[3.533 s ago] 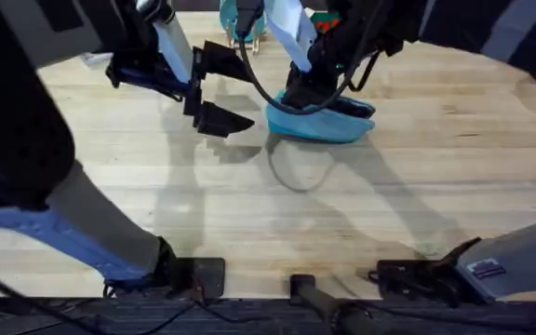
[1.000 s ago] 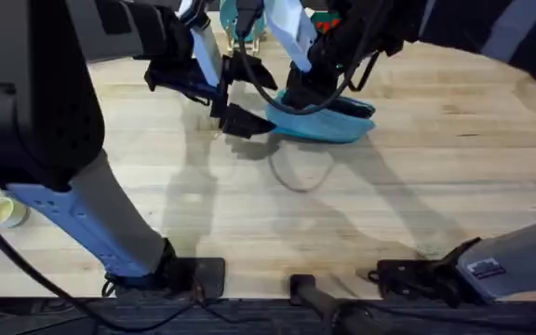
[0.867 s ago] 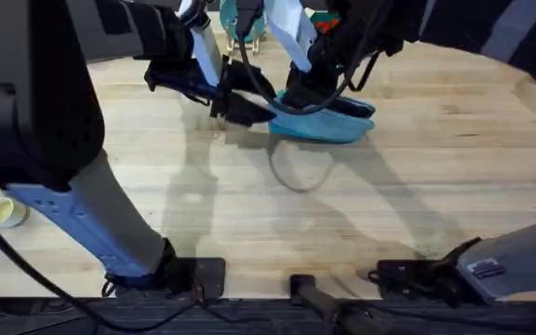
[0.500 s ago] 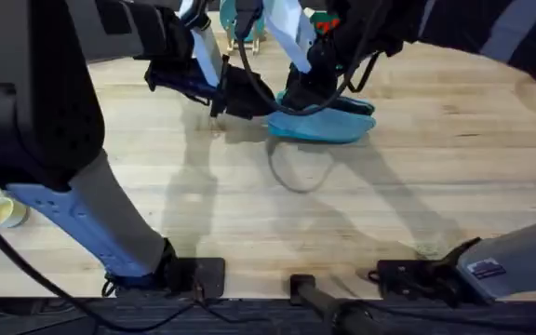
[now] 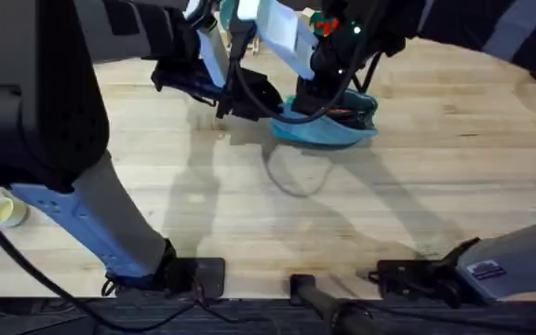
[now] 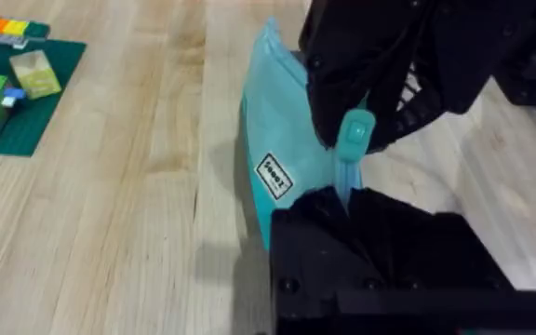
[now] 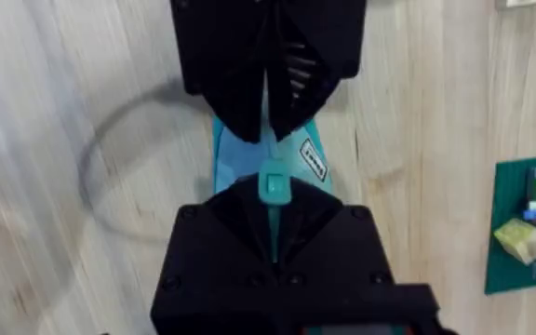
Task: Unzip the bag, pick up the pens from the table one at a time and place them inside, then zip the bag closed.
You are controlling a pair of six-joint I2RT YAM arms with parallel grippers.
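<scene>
I see the bag (image 5: pixel 328 128) at upper centre of the table (image 5: pixel 435 186), both grippers crowding it: left gripper (image 6: pixel 342 200) seemingly pinching its end, right gripper (image 7: pixel 273 219) closed near the zipper pull (image 7: pixel 274 183); green brick plate (image 6: pixel 12 93) nearby.

both grippers cover most of the bag (image 5: pixel 328 130); its zipper opening is partly in view

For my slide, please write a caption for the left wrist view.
Left gripper pinches the blue bag end while the right gripper holds its zipper tab.
</scene>
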